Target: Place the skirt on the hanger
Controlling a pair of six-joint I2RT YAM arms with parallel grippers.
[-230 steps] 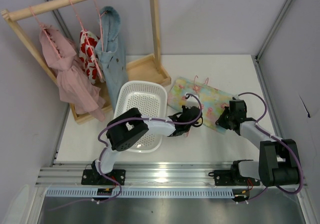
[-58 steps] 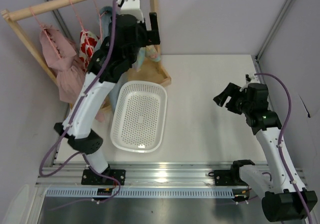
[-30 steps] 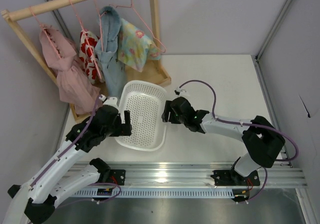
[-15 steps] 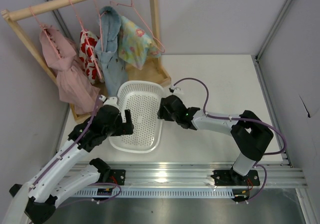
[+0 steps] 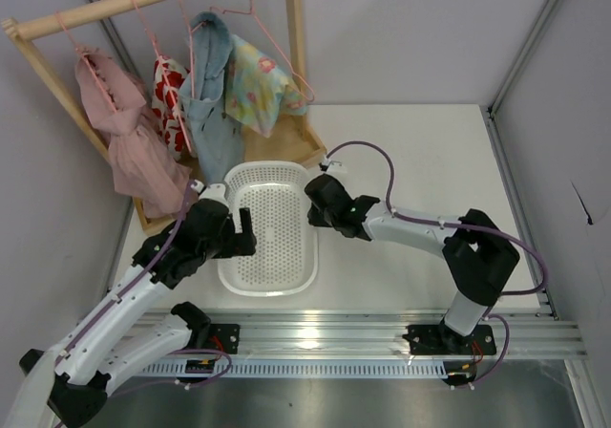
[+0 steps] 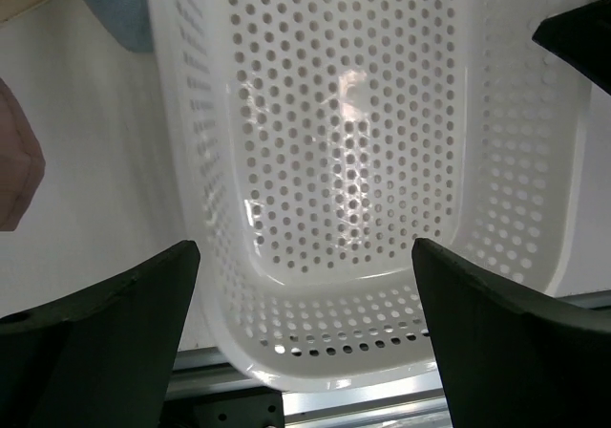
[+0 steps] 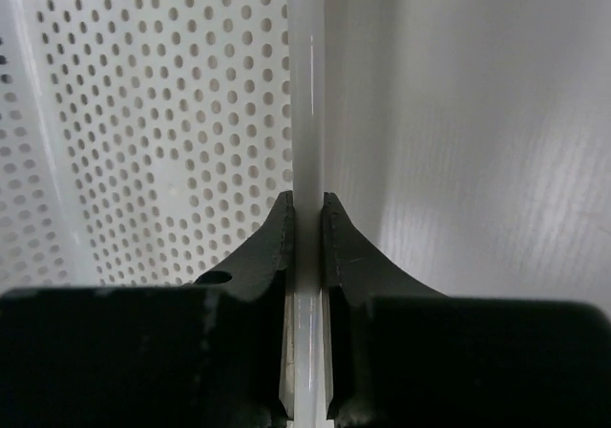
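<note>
The left arm point(image 5: 115, 309) and right arm point(image 5: 410, 229) share one build — smooth white shells between bulky black joint housings, on black bases point(image 5: 196, 337). A thin purple cable point(image 5: 361, 144) loops along each. The left gripper point(image 6: 305, 246) has broad matte-black wedge fingers point(image 6: 105, 352); the right gripper point(image 7: 306, 196) has black fingers tapering to thin tips — pale strips inside.

Top view high overhead, facing down on table point(image 5: 410, 146), both wrist views close on shared basket point(image 5: 272, 232)
</note>
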